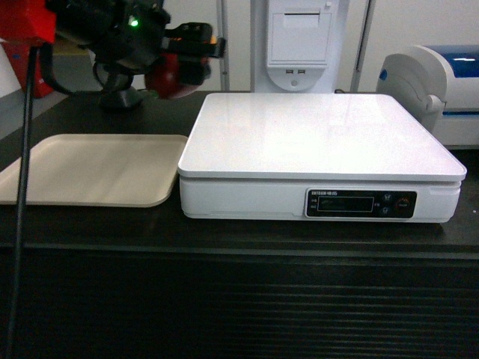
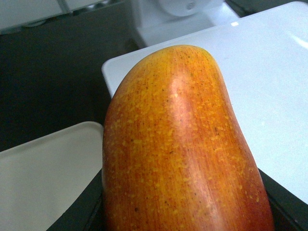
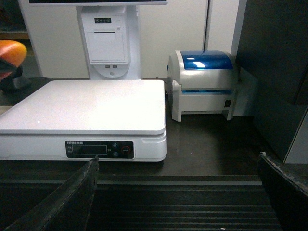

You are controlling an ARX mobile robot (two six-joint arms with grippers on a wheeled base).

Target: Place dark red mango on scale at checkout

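Left wrist | left claw point(image 1: 176, 63) clamps speckled glossy mango point(image 2: 178, 149) | scale point(image 2: 269, 91) flat, white

The head camera faces the flat white square scale point(image 1: 318, 138) front-on; the right wrist camera views it point(image 3: 91, 103) lower, while the left wrist camera looks down from close above its corner point(image 2: 269, 86).

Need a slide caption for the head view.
Left gripper holds dark red mango beside flat white square scale on black checkout counter.

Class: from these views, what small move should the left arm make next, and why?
Probably carry the dark red mango rightward over the scale. The left end effector holds it above the counter, beyond the scale's left rear corner, and the platform is bare.
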